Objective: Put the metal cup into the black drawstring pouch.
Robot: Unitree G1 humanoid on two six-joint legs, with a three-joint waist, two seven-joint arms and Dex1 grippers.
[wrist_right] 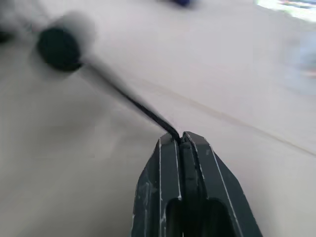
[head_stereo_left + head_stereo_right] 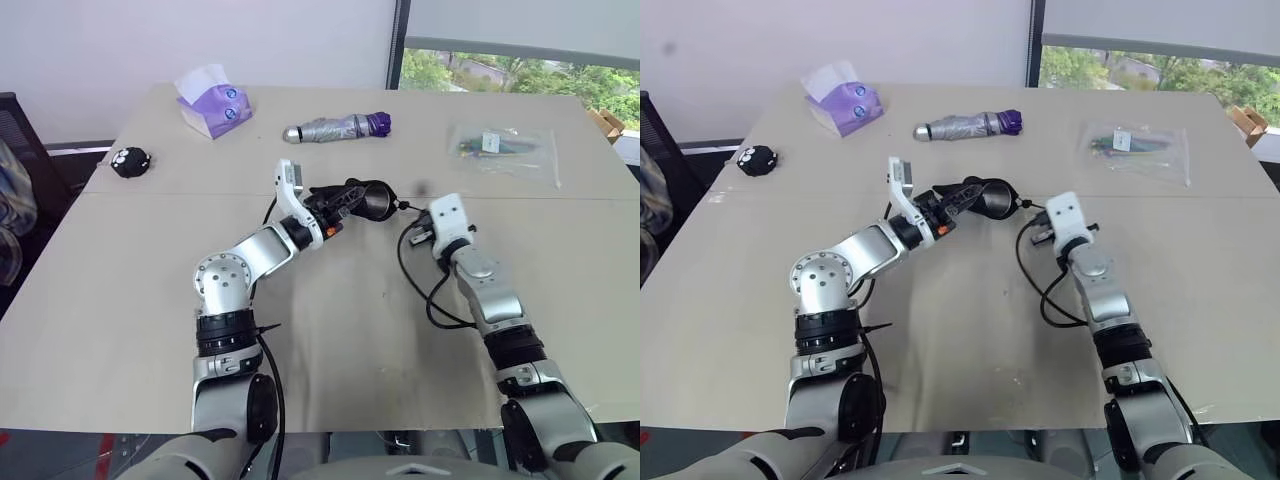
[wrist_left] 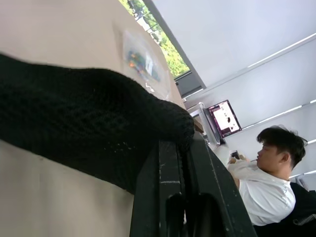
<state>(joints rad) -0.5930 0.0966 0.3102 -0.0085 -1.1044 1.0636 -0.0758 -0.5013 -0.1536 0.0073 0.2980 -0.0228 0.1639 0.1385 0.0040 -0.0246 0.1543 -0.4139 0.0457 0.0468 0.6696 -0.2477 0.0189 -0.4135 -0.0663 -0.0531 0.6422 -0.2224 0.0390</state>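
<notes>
Right claw (image 1: 180, 139) clamped on thin black cord (image 1: 143, 111), left claw (image 3: 183, 148) pinching black drawstring pouch (image 3: 84, 113), metal cup (image 2: 377, 204) inside.

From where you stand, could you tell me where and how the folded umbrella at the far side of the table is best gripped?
Grip the folded umbrella around the middle of its silver body, coming from above with the fingers across its length. It lies flat on the table, long and round, so a top-down pinch across the narrow width likely holds best.

Black pouch (image 2: 365, 198); purple tissue pack (image 2: 212, 105); black toy (image 2: 130, 160), seemingly white-spotted.
</notes>
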